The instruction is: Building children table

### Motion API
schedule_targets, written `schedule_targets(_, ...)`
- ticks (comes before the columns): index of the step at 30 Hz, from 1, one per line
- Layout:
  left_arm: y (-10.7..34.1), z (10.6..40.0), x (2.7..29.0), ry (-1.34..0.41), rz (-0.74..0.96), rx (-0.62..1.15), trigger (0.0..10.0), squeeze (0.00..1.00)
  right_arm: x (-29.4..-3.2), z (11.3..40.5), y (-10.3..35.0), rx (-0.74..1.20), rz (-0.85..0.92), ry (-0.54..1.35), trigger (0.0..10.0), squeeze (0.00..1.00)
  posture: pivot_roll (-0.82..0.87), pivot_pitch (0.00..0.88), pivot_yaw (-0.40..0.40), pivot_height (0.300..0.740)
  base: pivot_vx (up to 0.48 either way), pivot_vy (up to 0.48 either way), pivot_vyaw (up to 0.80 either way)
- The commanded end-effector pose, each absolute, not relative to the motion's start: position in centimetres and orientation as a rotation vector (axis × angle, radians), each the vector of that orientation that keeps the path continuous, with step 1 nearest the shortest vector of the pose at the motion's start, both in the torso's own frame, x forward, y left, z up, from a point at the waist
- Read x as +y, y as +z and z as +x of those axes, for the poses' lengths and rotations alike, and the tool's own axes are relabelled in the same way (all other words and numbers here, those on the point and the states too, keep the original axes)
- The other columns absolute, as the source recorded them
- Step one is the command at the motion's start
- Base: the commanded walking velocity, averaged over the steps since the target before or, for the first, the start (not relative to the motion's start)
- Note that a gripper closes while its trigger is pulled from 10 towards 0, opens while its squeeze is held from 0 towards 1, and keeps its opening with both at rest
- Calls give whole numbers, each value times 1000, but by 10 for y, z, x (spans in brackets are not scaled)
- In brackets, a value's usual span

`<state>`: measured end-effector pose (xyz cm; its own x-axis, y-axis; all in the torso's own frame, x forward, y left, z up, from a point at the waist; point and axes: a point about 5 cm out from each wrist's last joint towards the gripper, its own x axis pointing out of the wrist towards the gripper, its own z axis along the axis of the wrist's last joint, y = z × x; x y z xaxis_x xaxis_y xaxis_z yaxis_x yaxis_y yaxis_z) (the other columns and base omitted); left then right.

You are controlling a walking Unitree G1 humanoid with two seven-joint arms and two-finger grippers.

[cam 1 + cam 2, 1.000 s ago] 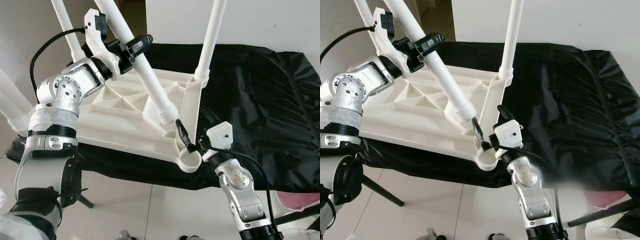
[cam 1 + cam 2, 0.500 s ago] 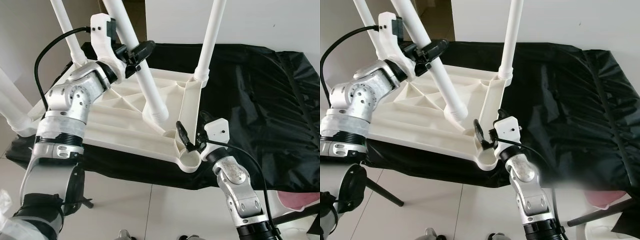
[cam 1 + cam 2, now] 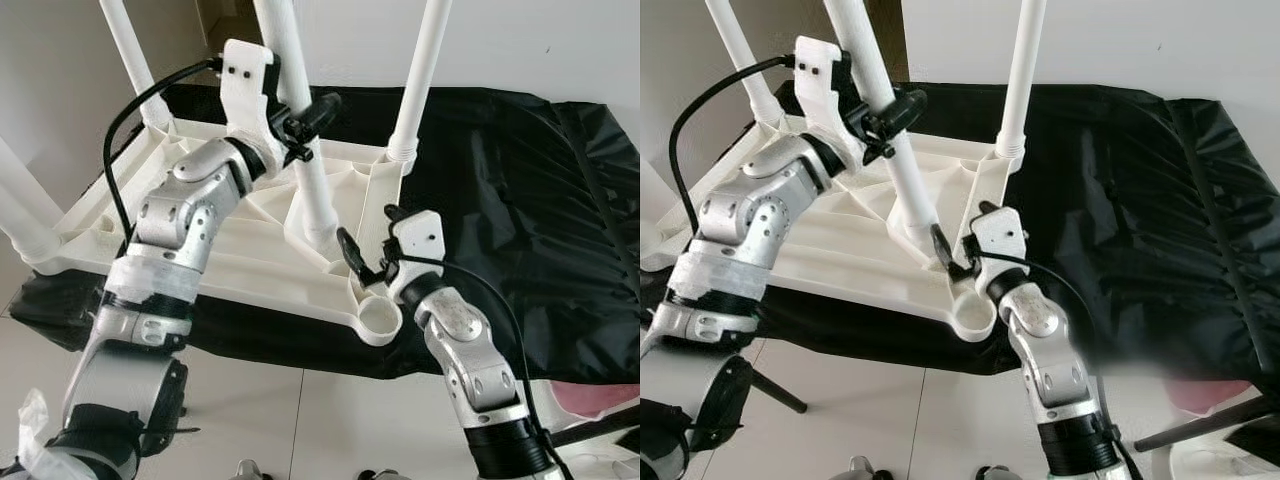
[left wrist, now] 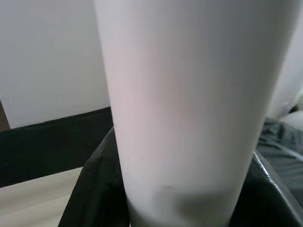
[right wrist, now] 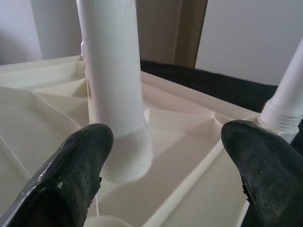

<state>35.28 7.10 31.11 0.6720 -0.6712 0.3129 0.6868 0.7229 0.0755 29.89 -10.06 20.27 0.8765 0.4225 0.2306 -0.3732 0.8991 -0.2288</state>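
White walls stand behind the scene, and pale floor tiles (image 3: 280, 410) show in the front. Between them a black cloth (image 3: 520, 190) with many wrinkles covers a low surface, whose kind I cannot tell.

On this cloth lies a white plastic tabletop (image 3: 230, 260), turned upside down, so its ribs and its corner sockets face up. Three white legs already stand in the corners: one at the far right (image 3: 420, 80), one at the far left (image 3: 125, 55) and one at the near left (image 3: 25, 215). The round socket (image 3: 378, 318) at the near right corner has no leg in it.

The left end effector (image 3: 300, 125) is closed around a fourth white leg (image 3: 305, 170) and holds it nearly upright, with a small tilt. The lower threaded end of this leg hangs just above the ribbed underside near the middle of the tabletop, beside the near right corner and not in its socket.

The right end effector (image 3: 360, 265) hovers just above the near right corner, close to the lower end of the held leg. Its black fingers (image 5: 71, 175) are spread wide apart and hold nothing.
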Motion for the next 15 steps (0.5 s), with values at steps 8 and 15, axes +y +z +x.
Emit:
schedule_targets(8, 312, 334, 39, -826, -14, -392, 10000, 0, -81, 313, 202, -220, -193, 464, 10000, 0, 9, 131, 52, 740, 0, 0, 0)
schedule_targets(15, 317, 330, 31, -834, -40, -413, 10000, 0, -72, 319, 202, -218, -185, 483, 10000, 0, 16, 131, 52, 740, 0, 0, 0)
